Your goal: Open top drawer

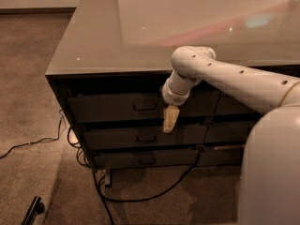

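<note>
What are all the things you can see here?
glossy grey cabinet top: one, grey, upper middle.
wide dark grey top drawer: one, dark grey, just under the top.
small bar handle: one, dark, centre of that drawer.
lower dark grey drawers: two, dark grey, stacked below it.
black cables: several, black, on the floor by the cabinet.
brown carpet: one, brown, left and front.
small black object: one, black, bottom left corner; unclear what.
white robot arm: one, white, reaching in from the right.
beige pincer: one, beige, pointing down, right of the top drawer's handle.
</note>
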`<state>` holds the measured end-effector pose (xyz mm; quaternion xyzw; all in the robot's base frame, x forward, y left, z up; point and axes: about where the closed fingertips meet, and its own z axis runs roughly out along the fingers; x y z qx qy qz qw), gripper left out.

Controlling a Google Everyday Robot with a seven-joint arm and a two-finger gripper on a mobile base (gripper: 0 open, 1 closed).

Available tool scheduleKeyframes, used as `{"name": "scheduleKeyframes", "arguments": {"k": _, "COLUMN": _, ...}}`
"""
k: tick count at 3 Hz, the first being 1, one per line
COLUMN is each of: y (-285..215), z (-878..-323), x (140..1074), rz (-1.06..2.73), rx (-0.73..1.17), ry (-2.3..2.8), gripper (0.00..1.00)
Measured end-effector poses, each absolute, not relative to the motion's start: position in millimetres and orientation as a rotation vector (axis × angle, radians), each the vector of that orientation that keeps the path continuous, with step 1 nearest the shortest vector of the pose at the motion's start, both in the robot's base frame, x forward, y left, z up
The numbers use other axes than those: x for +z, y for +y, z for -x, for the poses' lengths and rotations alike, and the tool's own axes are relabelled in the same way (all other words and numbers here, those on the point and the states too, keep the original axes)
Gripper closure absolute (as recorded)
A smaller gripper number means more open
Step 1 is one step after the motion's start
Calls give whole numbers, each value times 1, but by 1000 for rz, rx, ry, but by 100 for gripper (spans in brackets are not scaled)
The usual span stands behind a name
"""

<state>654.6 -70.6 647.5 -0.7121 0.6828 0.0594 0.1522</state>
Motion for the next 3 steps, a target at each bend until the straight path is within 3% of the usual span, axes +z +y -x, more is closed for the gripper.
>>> {"name": "scheduleKeyframes", "arguments": {"k": 1, "y": -79, "z": -659, "x": 626, "rz": 2062, "rx": 165, "ry": 2030, "gripper": 19}}
{"name": "scheduleKeyframes", "arguments": {"k": 3, "y": -80, "z": -657, "x": 634, "rz": 2062, "rx": 162, "ry": 2041, "gripper": 65}}
